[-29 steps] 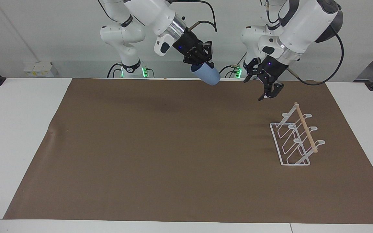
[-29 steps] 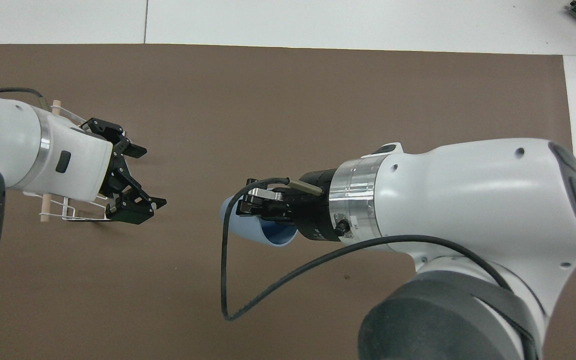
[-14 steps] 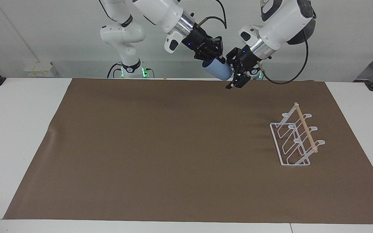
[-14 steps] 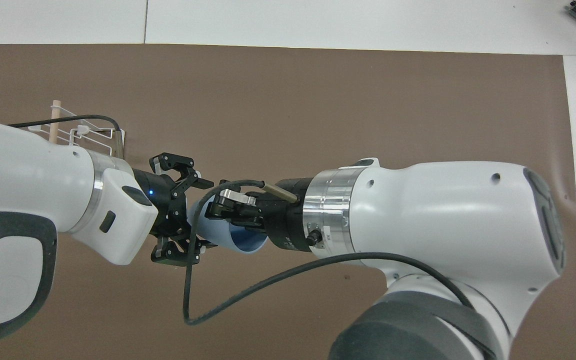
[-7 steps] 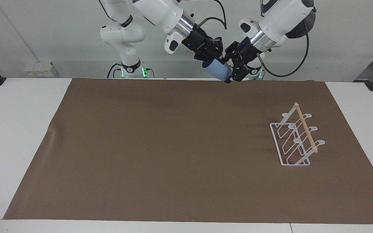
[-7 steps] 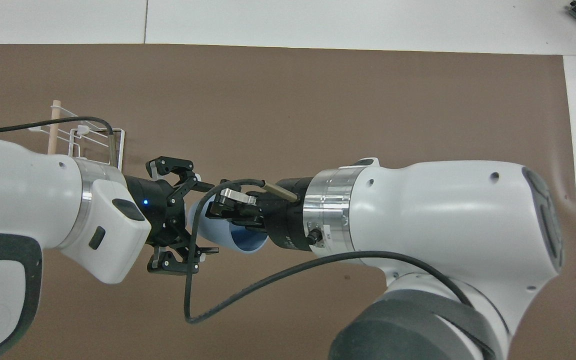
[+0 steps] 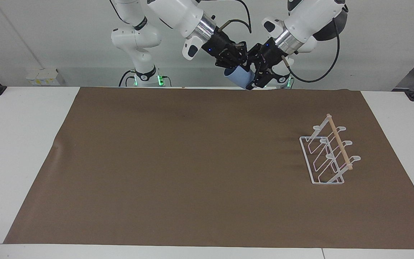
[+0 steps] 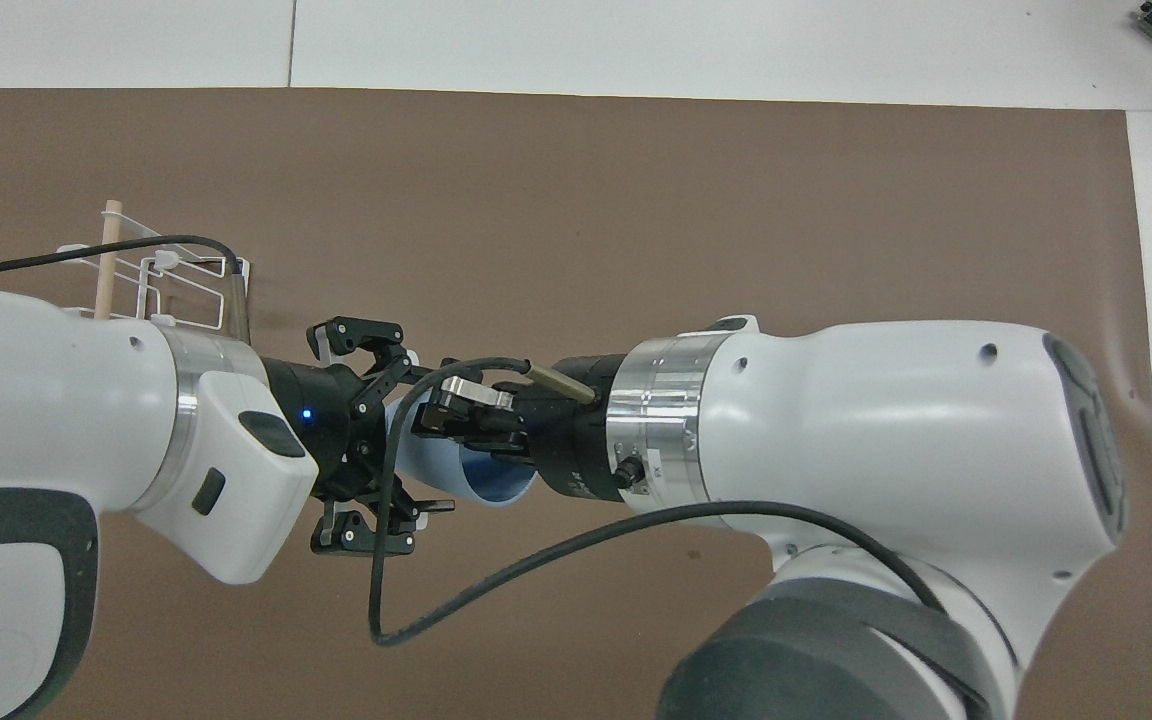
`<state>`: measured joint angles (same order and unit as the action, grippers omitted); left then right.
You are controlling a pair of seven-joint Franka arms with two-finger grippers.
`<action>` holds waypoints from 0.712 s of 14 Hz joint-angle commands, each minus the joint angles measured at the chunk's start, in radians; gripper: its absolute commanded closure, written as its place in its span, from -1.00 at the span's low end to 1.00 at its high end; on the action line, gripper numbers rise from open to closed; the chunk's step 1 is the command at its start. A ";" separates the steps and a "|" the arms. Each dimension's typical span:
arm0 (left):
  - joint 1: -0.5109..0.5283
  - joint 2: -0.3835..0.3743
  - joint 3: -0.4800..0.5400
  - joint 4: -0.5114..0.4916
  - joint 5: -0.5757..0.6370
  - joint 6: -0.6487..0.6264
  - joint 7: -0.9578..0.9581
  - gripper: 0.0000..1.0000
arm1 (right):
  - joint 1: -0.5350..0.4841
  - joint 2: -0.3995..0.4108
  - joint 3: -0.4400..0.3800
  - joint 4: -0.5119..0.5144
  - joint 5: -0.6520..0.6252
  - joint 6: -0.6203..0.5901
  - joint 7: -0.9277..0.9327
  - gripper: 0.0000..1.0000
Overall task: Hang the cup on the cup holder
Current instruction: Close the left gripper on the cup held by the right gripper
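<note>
Midair, right gripper (image 7: 236, 66) clamping empty cup (image 7: 239, 77); left gripper (image 7: 253, 75) gaping wide around its base; no writing legible.

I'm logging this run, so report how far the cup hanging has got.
Done: the cup is off the table, gripped at its rim by the shut right gripper in the air. In hand: a handover, with the open left gripper straddling the cup's base end, not closed on it. Left: the left arm must take the cup and hang it on the cup holder, whose prongs are all bare.
</note>
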<state>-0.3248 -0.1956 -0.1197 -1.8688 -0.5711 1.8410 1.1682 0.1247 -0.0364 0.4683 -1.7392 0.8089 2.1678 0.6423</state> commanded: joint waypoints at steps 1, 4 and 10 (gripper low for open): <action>-0.026 -0.033 0.011 -0.047 -0.018 0.038 0.019 -1.00 | -0.014 -0.003 0.013 -0.010 0.030 0.023 0.000 1.00; -0.027 -0.033 0.011 -0.047 -0.018 0.037 0.013 1.00 | -0.016 -0.002 0.013 -0.010 0.030 0.023 0.000 1.00; -0.026 -0.033 0.011 -0.049 -0.018 0.030 0.018 1.00 | -0.014 -0.002 0.012 -0.010 0.030 0.020 -0.001 1.00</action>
<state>-0.3360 -0.1965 -0.1178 -1.8782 -0.5703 1.8587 1.1843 0.1245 -0.0347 0.4679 -1.7428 0.8102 2.1657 0.6438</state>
